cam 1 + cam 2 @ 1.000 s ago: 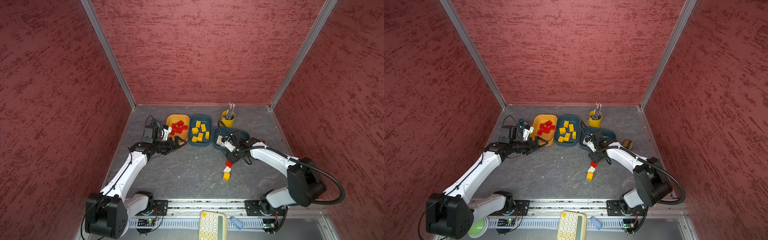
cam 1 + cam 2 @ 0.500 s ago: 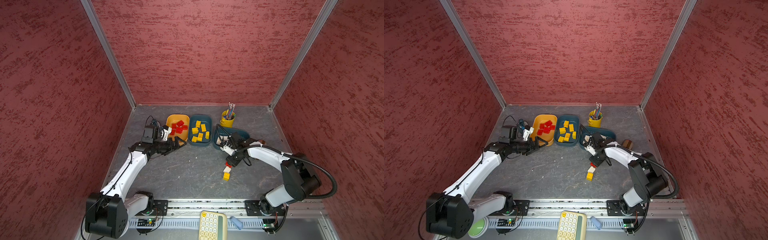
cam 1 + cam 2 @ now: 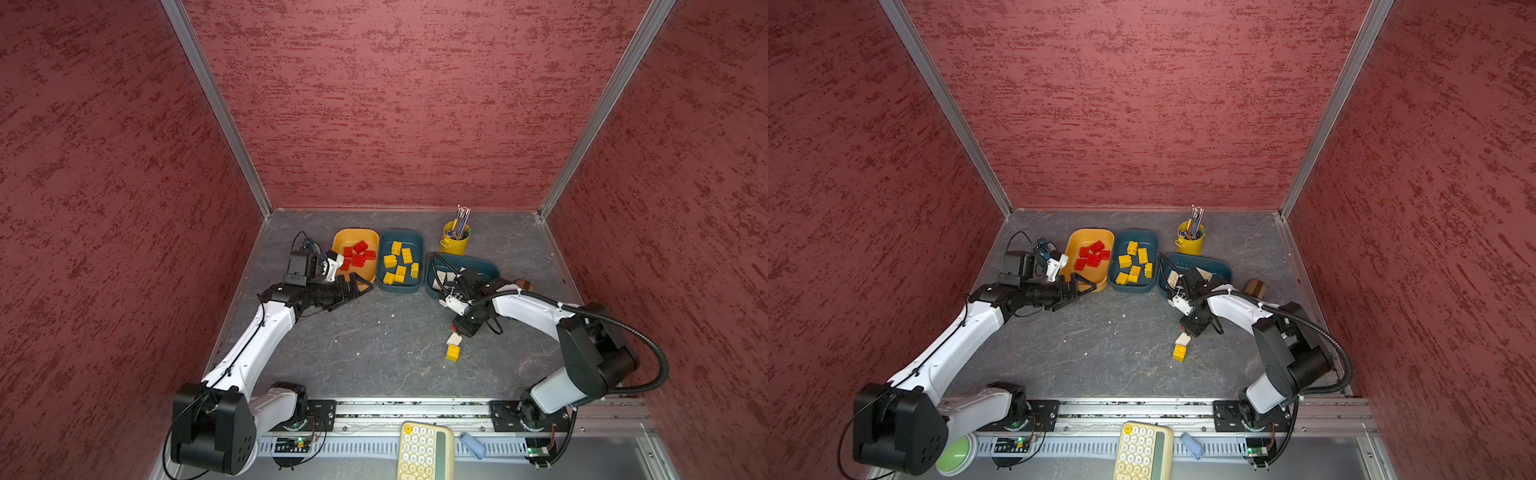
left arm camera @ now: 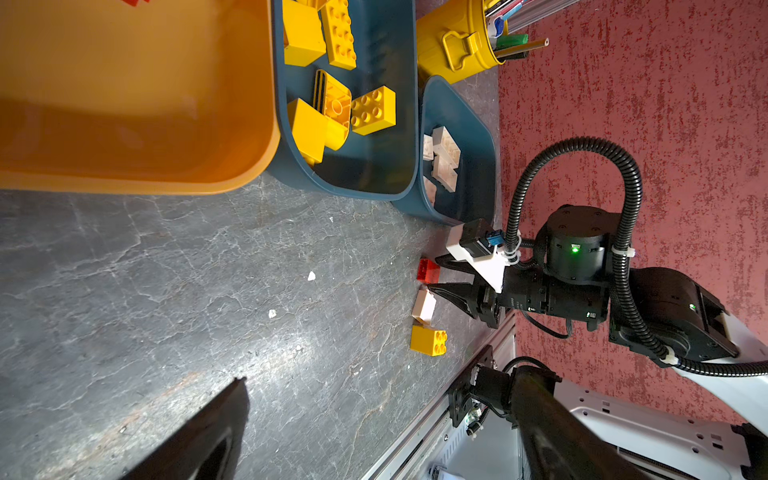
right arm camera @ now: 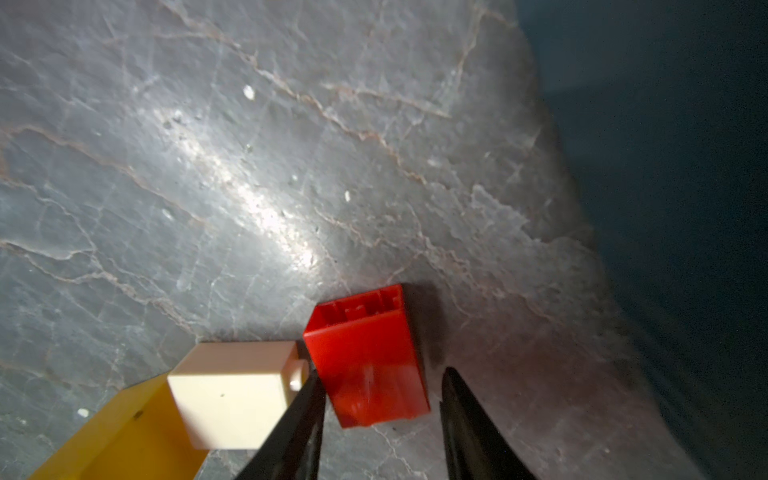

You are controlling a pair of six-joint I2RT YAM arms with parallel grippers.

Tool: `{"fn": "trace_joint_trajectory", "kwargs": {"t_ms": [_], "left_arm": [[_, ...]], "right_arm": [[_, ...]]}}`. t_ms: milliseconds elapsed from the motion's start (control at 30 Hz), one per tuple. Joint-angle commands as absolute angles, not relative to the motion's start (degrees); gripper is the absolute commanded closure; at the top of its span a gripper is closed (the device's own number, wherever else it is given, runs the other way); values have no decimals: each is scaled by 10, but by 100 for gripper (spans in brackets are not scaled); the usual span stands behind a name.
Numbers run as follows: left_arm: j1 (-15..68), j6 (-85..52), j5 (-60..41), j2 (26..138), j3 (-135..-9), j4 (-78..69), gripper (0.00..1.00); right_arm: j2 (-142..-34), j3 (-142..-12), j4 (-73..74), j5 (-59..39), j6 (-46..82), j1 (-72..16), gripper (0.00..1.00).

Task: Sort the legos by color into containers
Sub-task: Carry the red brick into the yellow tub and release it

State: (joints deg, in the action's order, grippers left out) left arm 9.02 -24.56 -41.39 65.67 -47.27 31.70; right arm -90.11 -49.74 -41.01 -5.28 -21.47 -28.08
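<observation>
1. Right end effector (image 5: 380,374) is straddling the red brick (image 5: 365,353) on the table (image 4: 166,270). The jaws are standing either side of it but not clamping yet: one finger is at a face, and a gap is showing on the other side.
2. The brick is lying tipped over, with its hollow underside showing to the wrist camera. I'm reading the step as: pick red, then drop it in the orange tub (image 4: 124,104), where the other reds are sitting.
3. For a good grip, I'm suggesting centring on the brick so both pads are landing flat on opposite smooth faces. An off-centre squeeze is likely twisting it out.
4. The white brick (image 5: 232,386) is sitting just beside the near finger, with the yellow brick (image 5: 124,436) right behind it. A straight-up lift is looking safest, so neither is getting dragged along.
5. The carry is crossing the tub of yellows (image 4: 386,54), with the tub of whites (image 4: 473,137) close by. Enough height is needed to be clearing both rims.
6. Left end effector (image 3: 359,291) is hanging spread wide and empty at the orange tub's front edge, so I'm flagging a clash risk on approach.
</observation>
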Motion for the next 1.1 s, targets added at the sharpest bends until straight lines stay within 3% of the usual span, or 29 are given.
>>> {"fn": "trace_joint_trajectory", "kwargs": {"t_ms": [0,200,433,667,800,1067], "left_arm": [[91,-229,-410,660,-484,312,1],[91,-230,-410,660,-484,313,1],[91,-228,-408,657,-486,320,1],[80,-218,-405,647,-496,337,1],[58,-211,-406,632,-498,351,1],[24,-200,-398,609,-499,373,1]], "right_arm": [[-912,-499,-408,-40,-231,-286,54],[-921,-502,-388,-63,-230,-294,53],[-904,-520,-396,-96,-222,-294,77],[-858,-577,-338,-213,-185,-294,82],[-903,-635,-264,-287,-145,-300,84],[-1054,-790,-148,-317,-72,-350,84]]}}
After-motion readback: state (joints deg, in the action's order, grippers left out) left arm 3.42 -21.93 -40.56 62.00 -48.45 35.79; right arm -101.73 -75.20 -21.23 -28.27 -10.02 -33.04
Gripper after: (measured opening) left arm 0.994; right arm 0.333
